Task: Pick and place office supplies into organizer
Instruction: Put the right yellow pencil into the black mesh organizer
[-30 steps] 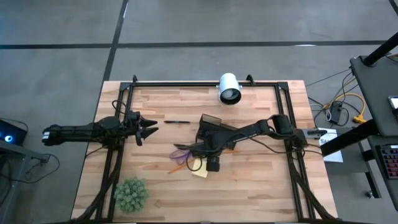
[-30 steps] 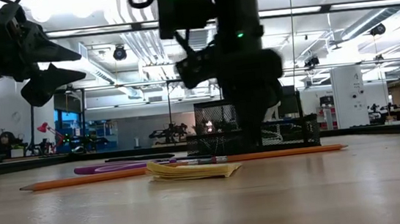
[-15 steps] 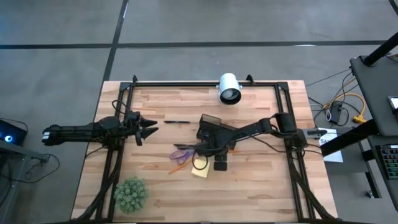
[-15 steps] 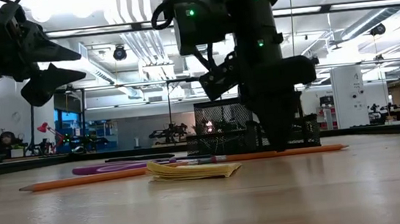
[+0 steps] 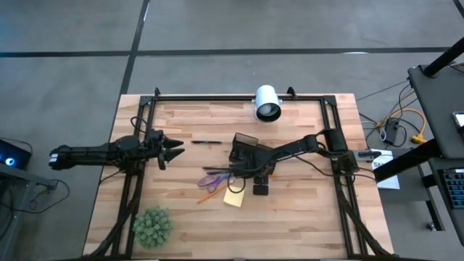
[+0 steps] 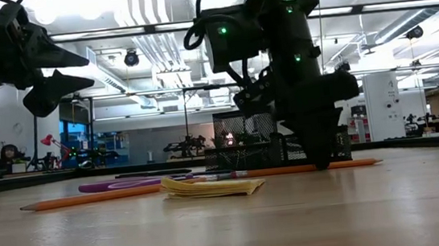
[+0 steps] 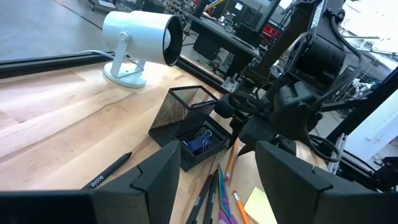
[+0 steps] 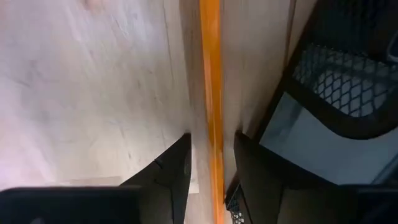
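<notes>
- Right wrist view: an orange pencil (image 8: 211, 93) runs straight through the gap between the two fingers (image 8: 166, 171) of the right end effector (image 8: 211, 163), which sit close on either side of it; whether they pinch it yet cannot be told.
- Just beside that end effector stands the organizer (image 8: 336, 99), black mesh, its corner next to the pencil.
- On the high view the right end effector (image 5: 255, 176) is down at the worktop (image 5: 304, 217), just in front of the organizer (image 5: 245, 147).
- Beside it on the far side from the organizer lies the yellow sticky pad (image 5: 233, 197); beyond that, the purple scissors (image 5: 212, 179) and a second orange pencil (image 5: 205, 196).
- A black pen (image 5: 206, 142) lies well apart, between the two end effectors.
- The left end effector (image 5: 176, 150) hangs spread and empty, well apart from the supplies.
- A white lamp (image 5: 267, 102) and a green plant ball (image 5: 152, 226) sit at the worktop's edges.
</notes>
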Action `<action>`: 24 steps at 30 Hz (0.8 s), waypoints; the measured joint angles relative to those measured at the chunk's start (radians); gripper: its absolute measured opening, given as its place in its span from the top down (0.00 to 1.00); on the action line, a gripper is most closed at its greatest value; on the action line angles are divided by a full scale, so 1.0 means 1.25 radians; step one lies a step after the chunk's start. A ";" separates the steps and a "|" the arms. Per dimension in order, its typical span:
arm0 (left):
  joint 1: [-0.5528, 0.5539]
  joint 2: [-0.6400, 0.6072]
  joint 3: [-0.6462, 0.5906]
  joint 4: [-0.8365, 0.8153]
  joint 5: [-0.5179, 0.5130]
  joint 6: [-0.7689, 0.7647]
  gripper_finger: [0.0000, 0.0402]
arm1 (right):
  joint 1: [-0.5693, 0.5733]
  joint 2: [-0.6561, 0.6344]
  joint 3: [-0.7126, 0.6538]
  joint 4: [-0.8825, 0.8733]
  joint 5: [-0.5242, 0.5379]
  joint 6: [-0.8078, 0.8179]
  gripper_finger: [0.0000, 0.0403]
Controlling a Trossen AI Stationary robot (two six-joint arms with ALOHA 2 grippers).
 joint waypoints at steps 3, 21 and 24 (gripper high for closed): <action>0.000 0.001 0.000 0.000 0.000 0.000 0.51 | -0.009 -0.002 -0.014 0.003 -0.051 -0.006 0.74; 0.000 0.000 0.001 0.000 -0.001 0.000 0.51 | 0.002 0.006 0.012 0.008 -0.030 -0.052 0.96; 0.000 -0.001 0.001 0.000 -0.001 0.000 0.51 | 0.013 0.010 0.047 0.043 -0.082 -0.045 0.96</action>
